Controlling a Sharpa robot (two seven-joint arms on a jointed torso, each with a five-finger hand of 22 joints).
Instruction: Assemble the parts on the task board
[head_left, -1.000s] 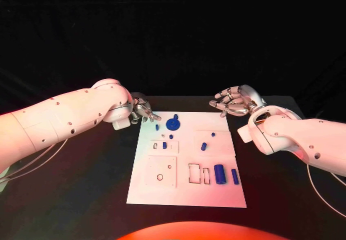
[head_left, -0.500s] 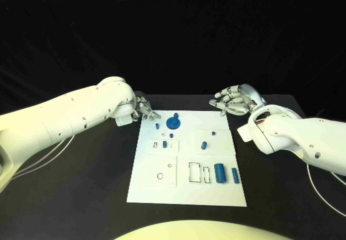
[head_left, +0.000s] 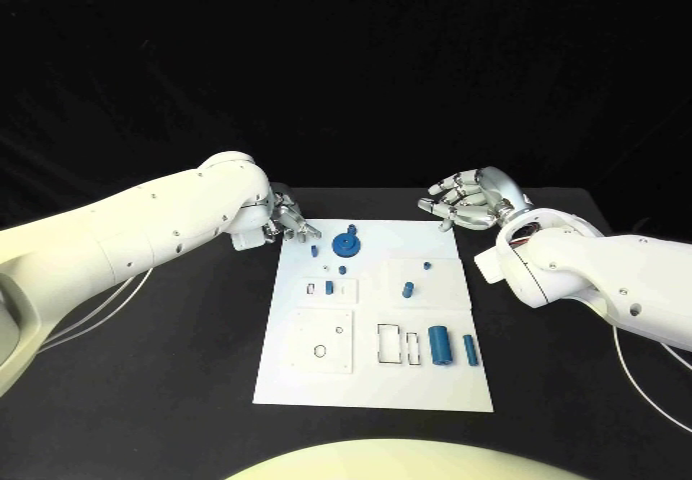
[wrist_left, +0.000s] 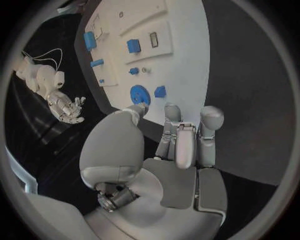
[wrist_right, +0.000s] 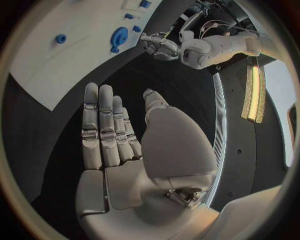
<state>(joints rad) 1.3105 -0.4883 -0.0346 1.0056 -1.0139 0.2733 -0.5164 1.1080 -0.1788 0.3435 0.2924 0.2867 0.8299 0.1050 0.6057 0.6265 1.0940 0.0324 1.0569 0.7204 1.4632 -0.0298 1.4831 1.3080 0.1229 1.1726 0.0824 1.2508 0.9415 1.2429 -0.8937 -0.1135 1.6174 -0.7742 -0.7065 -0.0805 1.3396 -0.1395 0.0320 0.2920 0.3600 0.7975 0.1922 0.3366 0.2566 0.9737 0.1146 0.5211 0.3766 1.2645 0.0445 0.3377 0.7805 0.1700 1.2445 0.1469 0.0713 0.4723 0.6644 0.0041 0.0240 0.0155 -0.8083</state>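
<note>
The white task board (head_left: 372, 385) lies in the middle of the table. A blue disc (head_left: 346, 244) and a small blue piece (head_left: 315, 252) sit near its far edge. Other blue parts (head_left: 408, 291) lie mid-board, and two blue cylinders (head_left: 440, 346) lie toward the near right. My left hand (head_left: 286, 220) hovers at the board's far left corner, fingers apart and empty, fingertips (wrist_left: 210, 116) just short of the disc (wrist_left: 139, 94). My right hand (head_left: 464, 203) hangs beyond the far right corner with its fingers (wrist_right: 103, 125) stretched out and nothing in them.
Black table (head_left: 173, 360) surrounds the board on all sides. White raised panels with cut-outs (head_left: 322, 342) sit on the board's near left. Cables (head_left: 87, 315) trail beside the left arm. The right wrist view shows the left hand (wrist_right: 159, 45) past the board's corner (wrist_right: 69, 55).
The left arm has shifted slightly while its hand stays at the board's far left corner. The right hand and the parts have not moved.
</note>
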